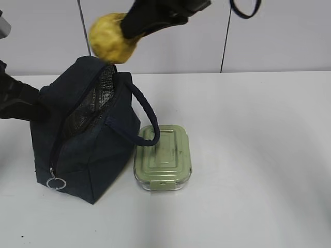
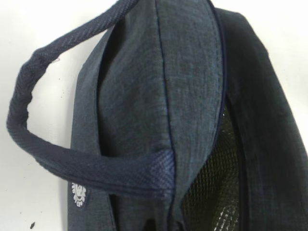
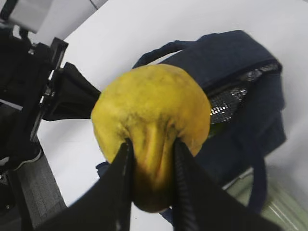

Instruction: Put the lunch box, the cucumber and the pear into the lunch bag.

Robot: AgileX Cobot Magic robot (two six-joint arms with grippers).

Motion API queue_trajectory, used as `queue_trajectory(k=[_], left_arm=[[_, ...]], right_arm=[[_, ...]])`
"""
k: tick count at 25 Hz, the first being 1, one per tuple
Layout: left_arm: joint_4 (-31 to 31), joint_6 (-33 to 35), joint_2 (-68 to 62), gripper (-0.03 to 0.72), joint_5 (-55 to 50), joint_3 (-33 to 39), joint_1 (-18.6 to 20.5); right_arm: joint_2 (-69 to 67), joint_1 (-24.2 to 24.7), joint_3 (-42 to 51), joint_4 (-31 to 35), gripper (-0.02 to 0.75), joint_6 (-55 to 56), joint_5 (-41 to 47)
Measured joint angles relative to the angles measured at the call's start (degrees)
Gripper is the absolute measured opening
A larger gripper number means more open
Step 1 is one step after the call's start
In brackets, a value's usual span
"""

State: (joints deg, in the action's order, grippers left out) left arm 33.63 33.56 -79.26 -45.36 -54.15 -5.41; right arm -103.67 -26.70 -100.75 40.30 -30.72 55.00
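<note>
**Two arms at the bag, pear held above the opening**

One bumpy yellow-orange pear (image 1: 111,37) is clamped by its narrow neck between the black fingers of the right gripper (image 3: 151,159) and is held in the air directly over the boxy dark navy fabric lunch bag (image 1: 98,155). The bag stands upright on a plain white table (image 1: 258,155); its top is unzipped, and a silvery mesh-patterned lining is visible inside. A silver ring pull (image 1: 56,183) hangs at the low end of the zipper. One loop handle (image 1: 147,121) droops over the small rounded-rectangular lunch box (image 1: 163,160) with a pale sage-green ridged lid and clear base, which lies on the table just beside the bag. The left arm (image 1: 18,101) is pressed against the left side of the bag; its jaws are not seen in any view and are taken as closed. A pale grey wall with dark vertical seams (image 1: 225,36) rises behind the table. The cucumber cannot be identified with certainty.
</note>
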Motion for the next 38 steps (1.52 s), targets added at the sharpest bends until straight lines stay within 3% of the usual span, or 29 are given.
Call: queue_trajectory(k=[5,10,16,18,23,30,35,38], left_arm=[[0.0,0.0,0.0,-0.016,0.0,0.0,0.0],[-0.1,0.0,0.0,-0.016,-0.1,0.0,0.0],[-0.1,0.0,0.0,-0.016,-0.1,0.0,0.0],[-0.1,0.0,0.0,-0.016,-0.1,0.0,0.0],[-0.1,0.0,0.0,-0.016,-0.3,0.0,0.0],[-0.2,0.0,0.0,-0.016,-0.5,0.0,0.0],[-0.2,0.0,0.0,-0.016,-0.6,0.0,0.0],[-0.2,0.0,0.0,-0.016,-0.8,0.0,0.0]], right_arm=[[-7.9,-4.0,0.0,0.7,0.143,-1.4,-2.4],[-13.0,-4.1,0.0,0.7,0.165,-2.1,-2.0],[-11.7,-3.4,0.0,3.7,0.505,-3.8,-1.5],[-9.3,-1.9,0.0,3.7,0.534,-3.8,-1.5],[-2.2,5.0,3.8,3.4,0.521,-2.9,-2.0],[-1.0,16.7,23.8,9.7,0.522,-2.1,-3.3],[-5.1,18.3,28.7,13.7,0.615,-5.2,-2.7],[-8.8,18.4,28.7,15.8,0.633,-7.0,-1.5]])
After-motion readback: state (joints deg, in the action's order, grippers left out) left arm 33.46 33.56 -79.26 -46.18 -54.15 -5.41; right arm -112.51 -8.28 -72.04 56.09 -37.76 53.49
